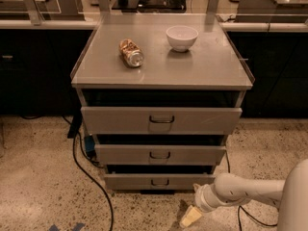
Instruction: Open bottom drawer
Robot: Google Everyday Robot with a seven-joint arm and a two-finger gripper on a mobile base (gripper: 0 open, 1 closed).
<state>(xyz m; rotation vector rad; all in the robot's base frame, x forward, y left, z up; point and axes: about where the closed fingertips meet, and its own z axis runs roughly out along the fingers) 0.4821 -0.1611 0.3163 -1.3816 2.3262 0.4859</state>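
No readable text, apparently none on can (131, 53) (gripper (191, 216) low right).

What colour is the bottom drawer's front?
Plain grey, camera view: metal bottom drawer, with the gripper low to its right.

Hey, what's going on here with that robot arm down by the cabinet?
A robot arm reaches in from the lower right toward a grey three-drawer cabinet. Its pincer hangs low near the floor, in front of the bottom drawer and toward its right end, not on the drawer's dark handle. On the cabinet top are a can lying on its side and a white bowl.
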